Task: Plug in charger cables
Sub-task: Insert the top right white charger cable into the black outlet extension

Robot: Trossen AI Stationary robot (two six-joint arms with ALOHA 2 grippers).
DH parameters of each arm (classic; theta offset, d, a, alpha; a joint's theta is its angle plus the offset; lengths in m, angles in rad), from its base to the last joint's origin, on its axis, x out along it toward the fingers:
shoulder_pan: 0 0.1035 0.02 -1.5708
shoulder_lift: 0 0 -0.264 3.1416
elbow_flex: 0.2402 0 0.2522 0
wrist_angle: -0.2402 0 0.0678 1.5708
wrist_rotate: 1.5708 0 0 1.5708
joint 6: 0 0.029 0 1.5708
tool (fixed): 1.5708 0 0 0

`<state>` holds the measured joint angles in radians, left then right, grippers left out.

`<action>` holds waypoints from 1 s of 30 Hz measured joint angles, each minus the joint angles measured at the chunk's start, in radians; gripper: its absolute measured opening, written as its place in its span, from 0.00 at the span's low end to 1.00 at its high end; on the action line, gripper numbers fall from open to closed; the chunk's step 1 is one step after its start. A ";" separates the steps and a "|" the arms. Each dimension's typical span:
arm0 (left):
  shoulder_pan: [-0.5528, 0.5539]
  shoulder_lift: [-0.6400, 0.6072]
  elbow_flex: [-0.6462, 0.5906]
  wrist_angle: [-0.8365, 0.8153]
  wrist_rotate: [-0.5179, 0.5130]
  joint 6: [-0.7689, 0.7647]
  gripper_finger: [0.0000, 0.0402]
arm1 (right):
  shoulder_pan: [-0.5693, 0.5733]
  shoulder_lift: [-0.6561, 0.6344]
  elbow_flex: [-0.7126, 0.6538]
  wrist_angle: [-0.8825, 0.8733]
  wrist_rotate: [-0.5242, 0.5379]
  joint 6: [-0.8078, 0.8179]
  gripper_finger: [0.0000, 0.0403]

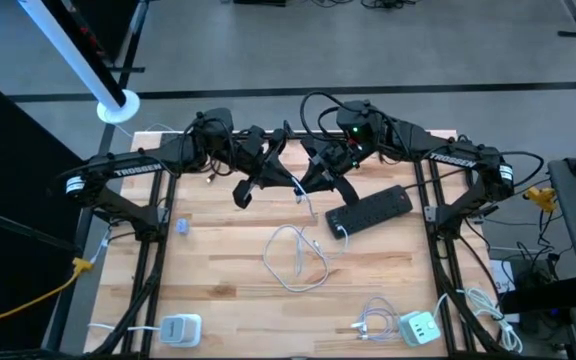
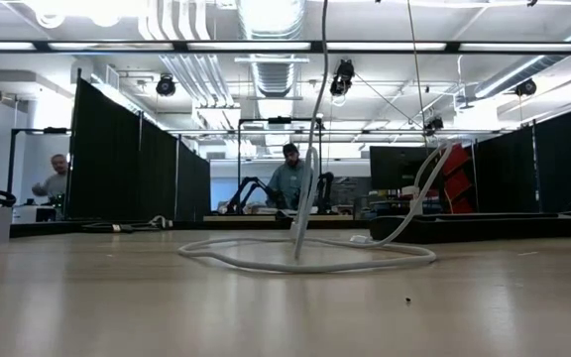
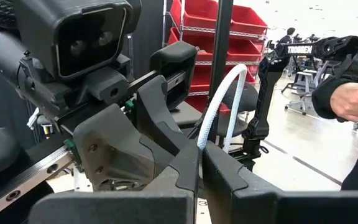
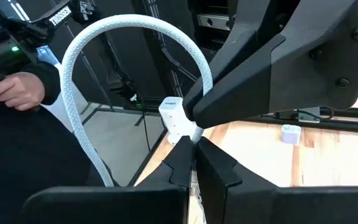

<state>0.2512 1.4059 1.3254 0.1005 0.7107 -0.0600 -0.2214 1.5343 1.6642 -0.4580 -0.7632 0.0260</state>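
A white braided charger cable (image 1: 298,258) hangs from my two grippers, which meet high above the table's far middle. Its lower part lies in loose loops on the wood (image 2: 305,260). My left gripper (image 1: 286,182) is shut on the cable just behind its white plug (image 4: 173,118). From there the cable arches away in a loop (image 3: 232,84). My right gripper (image 1: 313,182) faces the left one and is shut at the plug's lower end. More small white cables (image 1: 373,322) lie near the front right. My left gripper pinches the braided cable (image 3: 202,140) between its two fingers, close behind the plug. The fingers come in about level from the table's left. The cable is lifted clear here and its remainder hangs down to the table. My right gripper has its shut fingertips (image 4: 185,158) at the lower end of the white plug (image 4: 182,134), coming from the table's right and slanting a little downward. The fingertips themselves hide how much of the plug lies between them.
A black power strip (image 1: 370,210) lies slanted right of centre. A white charger block sits at the front left (image 1: 180,328) and another at the front right (image 1: 418,326). A small adapter (image 1: 182,225) lies at the left. A person's hand (image 3: 353,99) shows beyond the table.
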 joint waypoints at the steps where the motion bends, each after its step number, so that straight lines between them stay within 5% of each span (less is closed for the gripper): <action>1: 0.000 0.000 0.000 -0.003 -0.014 -0.003 0.02 | 0.000 -0.001 0.000 -0.001 0.011 -0.002 0.00; 10: 0.002 -0.013 0.000 -0.037 -0.088 -0.005 0.25 | 0.001 -0.038 0.000 -0.028 0.155 -0.080 0.00; 18: 0.007 -0.100 0.000 -0.277 -0.127 0.016 0.44 | 0.005 -0.106 -0.013 -0.185 0.260 -0.134 0.00; 30: 0.006 -0.190 0.000 -0.552 -0.329 -0.014 0.41 | 0.005 -0.381 -0.445 -0.023 0.384 -0.054 0.00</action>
<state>0.2577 1.2160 1.3254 -0.4518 0.3814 -0.0743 -0.2161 1.1531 1.2195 -0.4805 -0.3793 -0.0282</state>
